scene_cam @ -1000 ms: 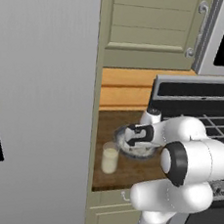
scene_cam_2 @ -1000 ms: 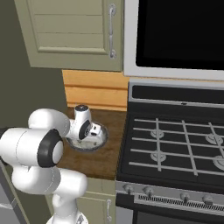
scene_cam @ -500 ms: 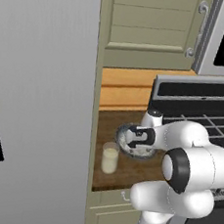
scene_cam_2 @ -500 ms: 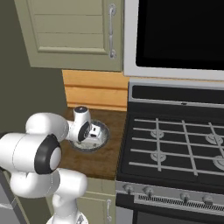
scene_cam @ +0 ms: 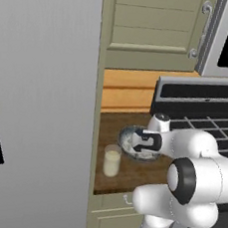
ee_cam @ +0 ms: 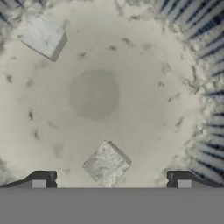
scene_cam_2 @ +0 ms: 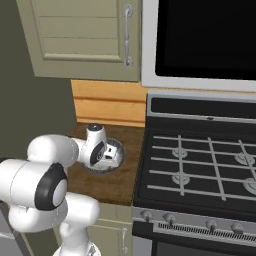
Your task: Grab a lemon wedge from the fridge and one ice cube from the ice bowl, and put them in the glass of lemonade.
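Now, step in hand: fetching an ice cube; the gripper (ee_cam: 111, 181) hangs low over the ice bowl (scene_cam: 126, 136), pointing straight down into it
Gripper state: fingers (ee_cam: 41, 179) spread wide, pinching nothing
Nearest ice cube (ee_cam: 106, 165): lies on the bowl's speckled floor between the two fingertips, roughly centred in the gap, apart from both
Second ice cube (ee_cam: 43, 36): across the bowl's floor near its far wall, well apart from the gripper
Ice bowl's place: on the brown tabletop (scene_cam: 129, 170), towards its stove-side edge, mid-depth
Glass of lemonade (scene_cam: 111, 161): upright near the tabletop's front edge on the fridge side, just beside the bowl
Fridge (scene_cam: 39, 102): the grey wall bounding the tabletop's left edge
Lemon wedge: I cannot tell whether it is already in the glass
Next move, as I judge it: ease down around the near cube, then close; a slippery little block could skate aside if one finger lands first
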Robot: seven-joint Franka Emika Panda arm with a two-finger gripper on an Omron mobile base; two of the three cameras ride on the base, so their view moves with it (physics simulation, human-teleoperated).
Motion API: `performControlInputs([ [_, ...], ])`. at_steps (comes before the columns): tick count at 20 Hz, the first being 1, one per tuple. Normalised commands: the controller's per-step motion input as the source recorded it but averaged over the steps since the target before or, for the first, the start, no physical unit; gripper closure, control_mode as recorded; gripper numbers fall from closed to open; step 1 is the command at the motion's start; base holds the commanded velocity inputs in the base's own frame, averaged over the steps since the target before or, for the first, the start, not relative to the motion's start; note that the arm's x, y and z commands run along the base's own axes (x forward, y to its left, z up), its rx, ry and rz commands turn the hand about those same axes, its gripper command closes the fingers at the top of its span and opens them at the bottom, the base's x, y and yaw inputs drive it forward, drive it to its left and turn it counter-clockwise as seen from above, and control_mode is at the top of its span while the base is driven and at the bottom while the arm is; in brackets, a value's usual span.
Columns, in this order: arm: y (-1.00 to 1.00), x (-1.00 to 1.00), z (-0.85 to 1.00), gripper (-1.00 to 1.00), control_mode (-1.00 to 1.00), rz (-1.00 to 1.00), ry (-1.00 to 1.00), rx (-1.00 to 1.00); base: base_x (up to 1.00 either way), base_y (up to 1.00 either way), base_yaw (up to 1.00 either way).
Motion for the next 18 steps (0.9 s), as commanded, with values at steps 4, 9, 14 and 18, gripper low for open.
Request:
performControlInputs([
  [4,0.00,0.02,0.00,-1.00,-1.00,0.00,0.00,0.00,0.00,0.00,0.00],
  [9,0.00,0.11,-0.02,-1.00,-1.00,0.00,0.00,0.00,0.00,0.00,0.00],
  [14,0.00,0.07,-0.16,-1.00,-1.00,0.00,0.00,0.00,0.00,0.00,0.00],
  [18,0.00,-0.08,-0.11,-1.00,-1.00,0.00,0.05,0.00,0.00,0.00,0.00],
])
